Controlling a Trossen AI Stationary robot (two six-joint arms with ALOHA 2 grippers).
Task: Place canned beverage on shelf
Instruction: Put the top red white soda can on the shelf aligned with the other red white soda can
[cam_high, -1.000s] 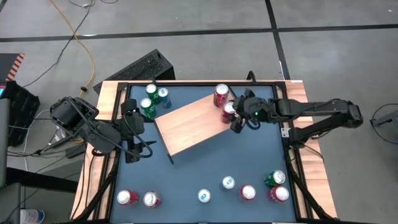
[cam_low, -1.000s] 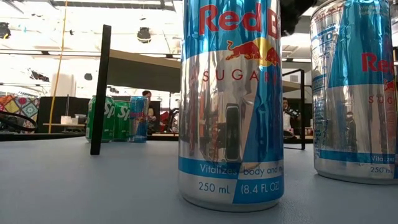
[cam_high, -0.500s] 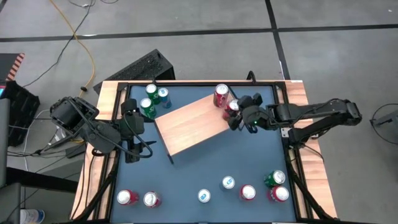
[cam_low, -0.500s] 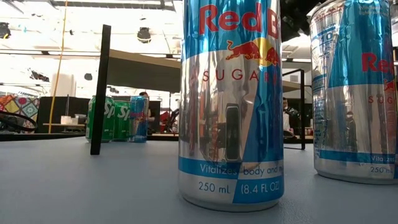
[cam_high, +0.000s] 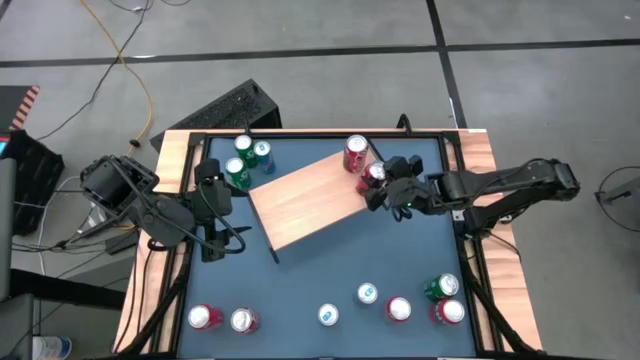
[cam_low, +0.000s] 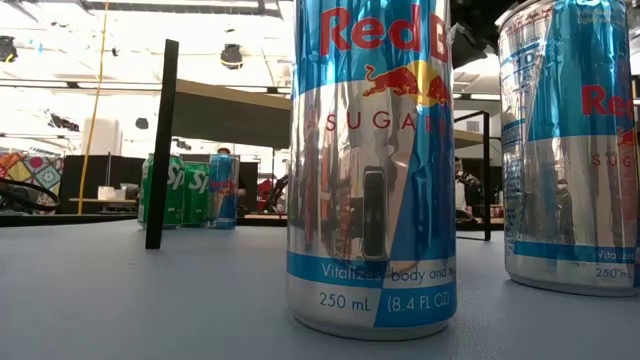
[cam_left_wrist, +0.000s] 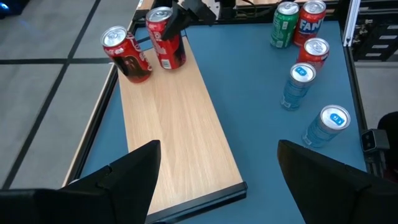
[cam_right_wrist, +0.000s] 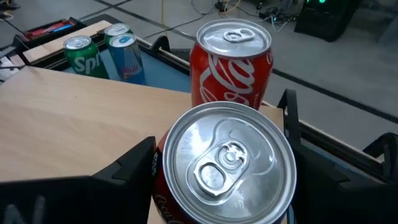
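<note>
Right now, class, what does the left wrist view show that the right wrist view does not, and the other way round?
Only the left wrist view: five cans on the dark blue tabletop, namely a green can, an orange-red can, a red can and two slim blue-and-silver cans.
Only the right wrist view: a green soda can beside a slim blue can, beyond the board.
Both: the light wooden shelf board, with two red cola cans standing at one end of it.
</note>
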